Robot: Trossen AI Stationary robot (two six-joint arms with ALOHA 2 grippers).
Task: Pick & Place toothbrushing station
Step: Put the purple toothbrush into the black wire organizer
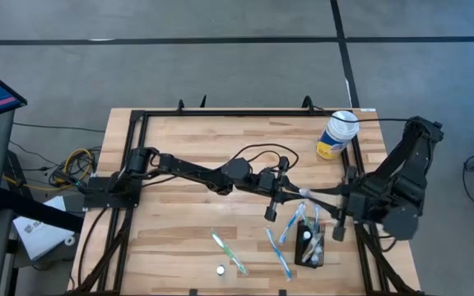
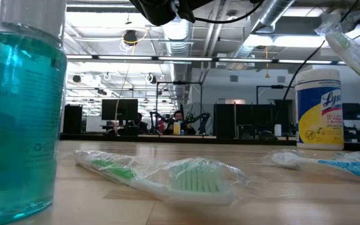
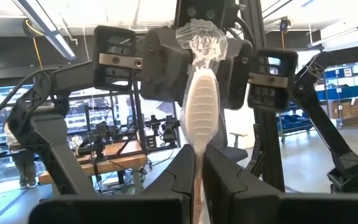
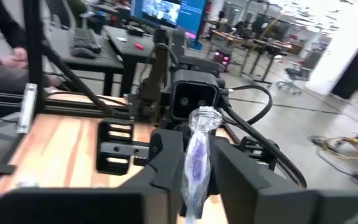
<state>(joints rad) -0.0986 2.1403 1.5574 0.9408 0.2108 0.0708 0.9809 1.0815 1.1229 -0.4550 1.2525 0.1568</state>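
Counting: toothbrushes [image 1: 230, 252] loose on table 3; toothbrushing station [image 1: 311, 245] 1; canister [image 1: 336, 134] 1

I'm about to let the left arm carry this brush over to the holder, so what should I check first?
1. Left gripper shut on the wrapped toothbrush: ok.
2. Right gripper free of that toothbrush: cannot tell; it sits right around it.
3. Black holder in view near the table's front edge, close to both grippers: ok.
4. Room left in the holder: cannot tell; brushes already stand in it.
5. Way to the holder: cannot tell; a blue toothbrush lies right beside it.
6. Wipes canister away from the handover: ok.
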